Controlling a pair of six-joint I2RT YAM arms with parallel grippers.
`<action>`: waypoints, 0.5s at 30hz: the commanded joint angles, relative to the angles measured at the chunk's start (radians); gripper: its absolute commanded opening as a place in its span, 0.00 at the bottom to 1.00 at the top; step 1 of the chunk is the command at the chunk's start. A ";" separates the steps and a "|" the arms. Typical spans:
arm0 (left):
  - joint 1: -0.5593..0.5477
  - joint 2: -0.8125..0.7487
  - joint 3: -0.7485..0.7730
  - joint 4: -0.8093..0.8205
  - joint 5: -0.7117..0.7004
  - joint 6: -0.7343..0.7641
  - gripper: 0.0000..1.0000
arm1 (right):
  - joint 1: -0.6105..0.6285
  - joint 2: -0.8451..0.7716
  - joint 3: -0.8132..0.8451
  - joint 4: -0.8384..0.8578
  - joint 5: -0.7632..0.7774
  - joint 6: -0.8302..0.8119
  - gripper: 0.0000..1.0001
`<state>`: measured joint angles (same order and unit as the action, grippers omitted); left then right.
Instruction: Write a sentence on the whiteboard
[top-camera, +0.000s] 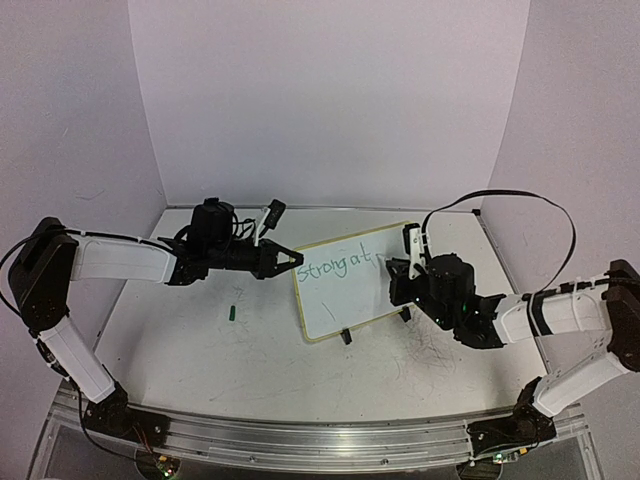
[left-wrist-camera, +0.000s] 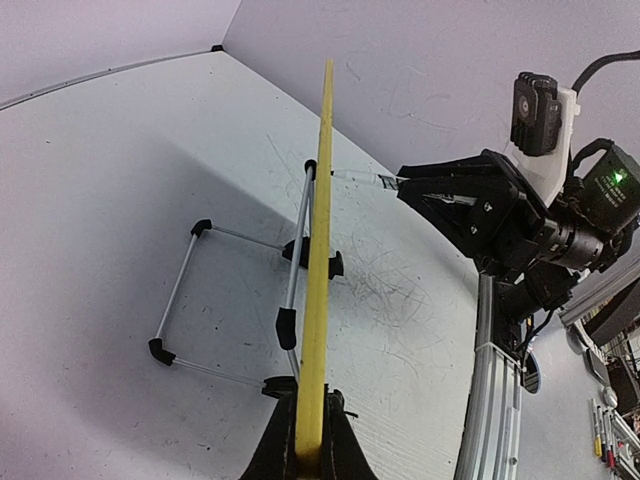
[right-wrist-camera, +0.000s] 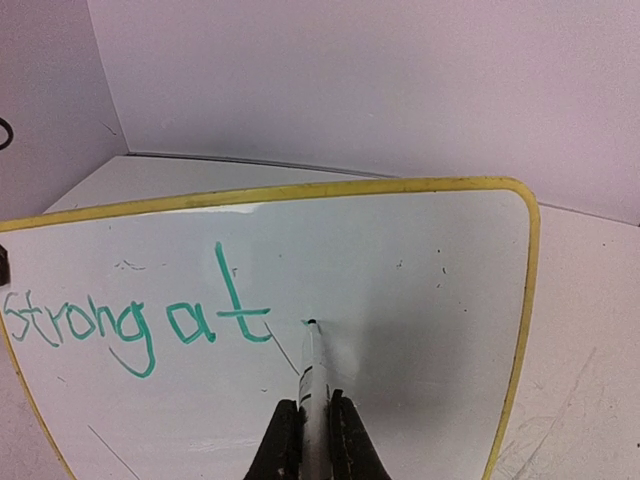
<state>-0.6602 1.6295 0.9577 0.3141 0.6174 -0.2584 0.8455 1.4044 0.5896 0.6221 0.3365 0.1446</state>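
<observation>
The whiteboard (top-camera: 350, 295) stands tilted on the table on its black clip feet (top-camera: 346, 337). Green words "strong at" (right-wrist-camera: 130, 325) run along its upper left, also seen from the top (top-camera: 338, 265). My left gripper (top-camera: 296, 260) is shut on the board's upper left edge; the left wrist view shows the yellow frame (left-wrist-camera: 322, 220) edge-on between the jaws of my left gripper (left-wrist-camera: 310, 392). My right gripper (right-wrist-camera: 311, 398) is shut on a white marker (right-wrist-camera: 313, 365), whose tip touches the board just right of the "t". From the top, my right gripper (top-camera: 398, 268) is at the board's right side.
A small green marker cap (top-camera: 232, 313) lies on the table left of the board. A wire stand (left-wrist-camera: 230, 300) props the board from behind. An aluminium rail (top-camera: 300, 440) runs along the near edge. White walls close the back and sides.
</observation>
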 joint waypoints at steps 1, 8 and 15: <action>0.001 -0.055 0.018 0.034 -0.021 0.046 0.00 | 0.001 0.014 0.042 0.022 0.067 0.020 0.00; -0.001 -0.055 0.019 0.034 -0.019 0.050 0.00 | 0.001 0.020 0.052 0.031 0.089 0.023 0.00; -0.002 -0.055 0.018 0.033 -0.018 0.051 0.00 | 0.002 0.024 0.061 0.062 0.062 -0.009 0.00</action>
<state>-0.6605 1.6280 0.9577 0.3138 0.6171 -0.2577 0.8467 1.4139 0.6020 0.6355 0.3965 0.1545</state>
